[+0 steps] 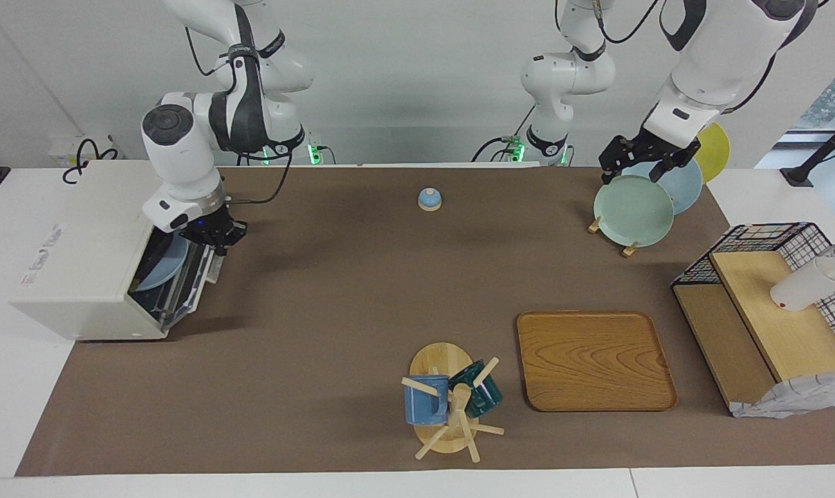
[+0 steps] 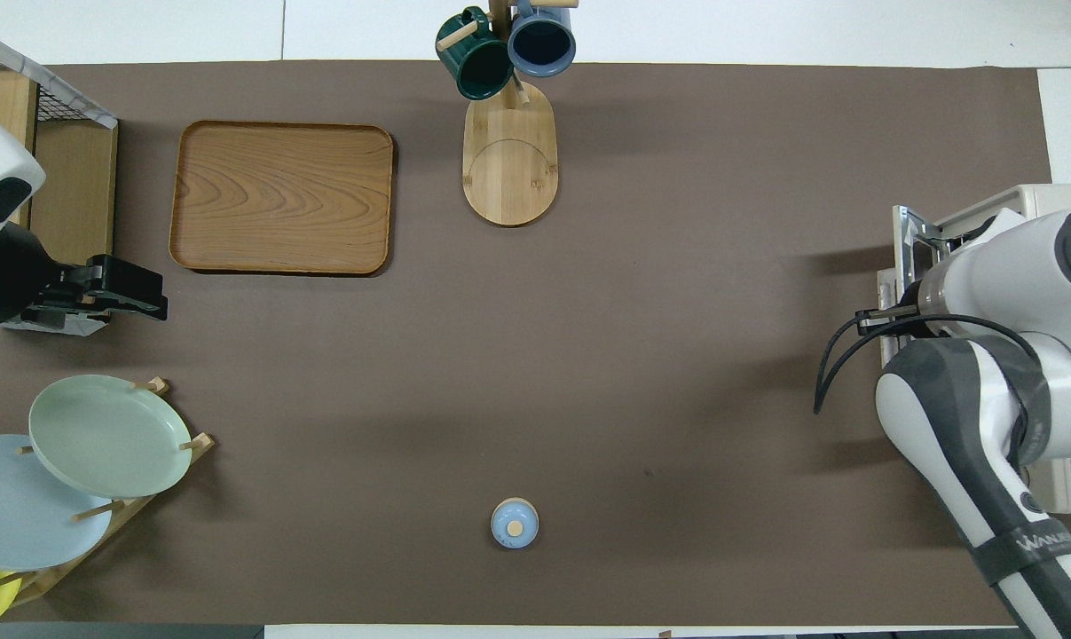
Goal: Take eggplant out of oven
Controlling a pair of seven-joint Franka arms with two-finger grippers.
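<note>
I see a wooden tray [image 1: 595,360] beside a mug tree [image 1: 450,408] holding two mugs. A plate rack [image 1: 638,207] and a small blue bell [image 1: 429,199] sit nearer me.

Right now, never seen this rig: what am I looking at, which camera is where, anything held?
Two white robot arms work at a brown table. One picture faces them from across the table; the other looks down from above their end. The right pincer is shut at the oven's part-open door; whether it grips the handle is unclear. A blue plate shows inside the oven; no eggplant is visible. The left pincer hangs open between the plate rack and the wire shelf, holding nothing. Also on the table: tray, mug tree, small blue dome, wire shelf.
</note>
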